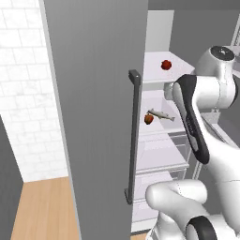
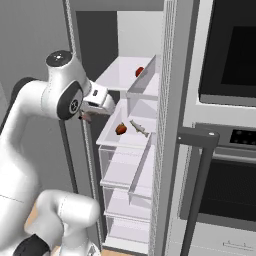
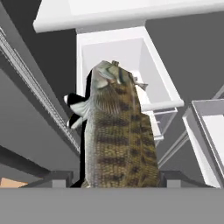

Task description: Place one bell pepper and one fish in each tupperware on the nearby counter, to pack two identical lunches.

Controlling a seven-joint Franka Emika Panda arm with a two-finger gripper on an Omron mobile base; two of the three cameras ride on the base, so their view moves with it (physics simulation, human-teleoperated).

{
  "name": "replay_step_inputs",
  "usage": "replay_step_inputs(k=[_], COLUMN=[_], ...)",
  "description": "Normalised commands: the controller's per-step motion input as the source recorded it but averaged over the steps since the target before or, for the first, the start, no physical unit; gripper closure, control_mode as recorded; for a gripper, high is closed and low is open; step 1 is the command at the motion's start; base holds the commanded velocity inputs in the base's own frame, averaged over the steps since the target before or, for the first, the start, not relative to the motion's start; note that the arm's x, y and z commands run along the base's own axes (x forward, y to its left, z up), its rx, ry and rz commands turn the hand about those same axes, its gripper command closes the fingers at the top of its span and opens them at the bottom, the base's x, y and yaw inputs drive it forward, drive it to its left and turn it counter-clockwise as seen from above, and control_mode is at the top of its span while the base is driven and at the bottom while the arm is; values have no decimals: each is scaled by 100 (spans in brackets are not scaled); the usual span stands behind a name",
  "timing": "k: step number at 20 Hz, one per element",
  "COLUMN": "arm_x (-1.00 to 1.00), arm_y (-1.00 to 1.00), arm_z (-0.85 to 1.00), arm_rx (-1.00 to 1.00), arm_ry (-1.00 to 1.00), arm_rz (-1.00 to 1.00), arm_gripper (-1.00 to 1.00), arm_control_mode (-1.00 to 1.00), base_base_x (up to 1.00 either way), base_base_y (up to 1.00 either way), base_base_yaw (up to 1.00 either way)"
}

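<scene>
One scaly olive-brown fish [image 3: 117,131] is pinched between the fingers [image 3: 61,178] in front of the open grey fridge [image 2: 172,125]. Inside, one slim silver fish [image 1: 161,115] and one red bell pepper [image 1: 148,119] share the middle white shelf [image 2: 125,140]; another red pepper [image 1: 166,64] sits above.

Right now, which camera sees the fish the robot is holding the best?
The hand view: the held fish rises big and scaly between the gripper tips. The right base view shows just a brown bit under the hand. The left base view hides it behind the arm.
</scene>
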Motion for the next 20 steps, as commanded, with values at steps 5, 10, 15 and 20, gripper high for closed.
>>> replay_step_inputs(k=[5,10,15,20], arm_x=[-100,-54,-56,0], arm_y=[26,27,13,0], arm_z=[-5,-6,-5,0], arm_rx=[2,0,0,0], arm_ry=[7,-7,-5,0], arm_rz=[2,2,2,0], arm_gripper=[100,100,100,100], arm_control_mode=[-100,-100,-100,100], base_base_x=[0,0,0,-100], base_base_y=[0,0,0,-6], base_base_yaw=[0,0,0,2])
